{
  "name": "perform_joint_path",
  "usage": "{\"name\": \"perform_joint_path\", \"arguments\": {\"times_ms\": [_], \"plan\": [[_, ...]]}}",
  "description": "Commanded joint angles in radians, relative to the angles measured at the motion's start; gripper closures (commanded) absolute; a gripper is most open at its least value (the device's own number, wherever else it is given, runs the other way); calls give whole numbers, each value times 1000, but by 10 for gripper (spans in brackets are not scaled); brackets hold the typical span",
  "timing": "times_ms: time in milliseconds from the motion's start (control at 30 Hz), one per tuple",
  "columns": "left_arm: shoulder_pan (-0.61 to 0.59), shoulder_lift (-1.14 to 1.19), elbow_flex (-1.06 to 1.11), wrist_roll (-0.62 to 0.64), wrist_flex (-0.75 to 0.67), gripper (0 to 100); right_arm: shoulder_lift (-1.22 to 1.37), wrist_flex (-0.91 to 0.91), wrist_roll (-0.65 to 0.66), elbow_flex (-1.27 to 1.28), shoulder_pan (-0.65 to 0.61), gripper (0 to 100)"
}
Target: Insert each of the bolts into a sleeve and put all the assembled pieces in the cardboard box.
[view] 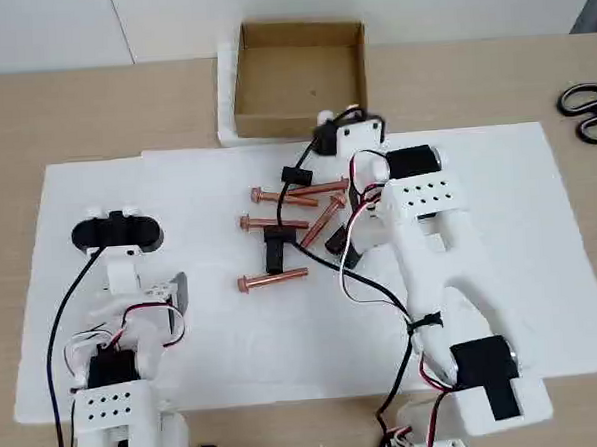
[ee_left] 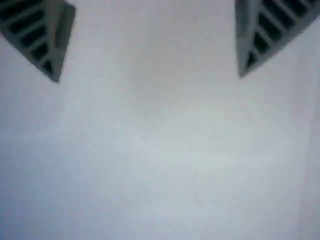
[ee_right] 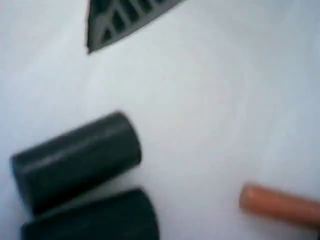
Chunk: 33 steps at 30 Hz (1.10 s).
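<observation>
Several copper bolts (view: 271,279) lie loose on the white paper in the middle of the table. Black sleeves (view: 277,247) lie among them. The cardboard box (view: 302,108) stands behind them, with nothing inside. My right gripper (view: 343,221) hangs low over the bolt cluster. In its wrist view one grey finger (ee_right: 125,20) shows with no partner beside it, so it stands open over two sleeves (ee_right: 75,160) lying side by side and a bolt end (ee_right: 280,205). My left gripper (ee_left: 147,50) is open over bare paper near its base (view: 172,295).
A white paper sheet (view: 541,271) covers most of the table. Scissors (view: 588,108) lie at the far right edge. Black and red cables (view: 367,280) run from the right arm across the paper beside the bolts.
</observation>
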Motion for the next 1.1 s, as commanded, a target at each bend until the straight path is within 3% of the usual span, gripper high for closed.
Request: {"name": "perform_joint_path", "arguments": {"times_ms": [0,167,467,667,1067], "plan": [[-3,-14,-5,-3,-23,781,-5,116,92,-75,1,672],[-3,-14,-5,-3,-23,781,-1,134,8,-175,-2,673],[-3,-14,-5,-3,-25,781,33,-61,-480,-195,-19,674],[-3,-14,-5,-3,-25,781,131,-110,-482,-195,-27,672],[-3,-14,-5,-3,-25,781,171,4,-491,-195,-42,673]]}}
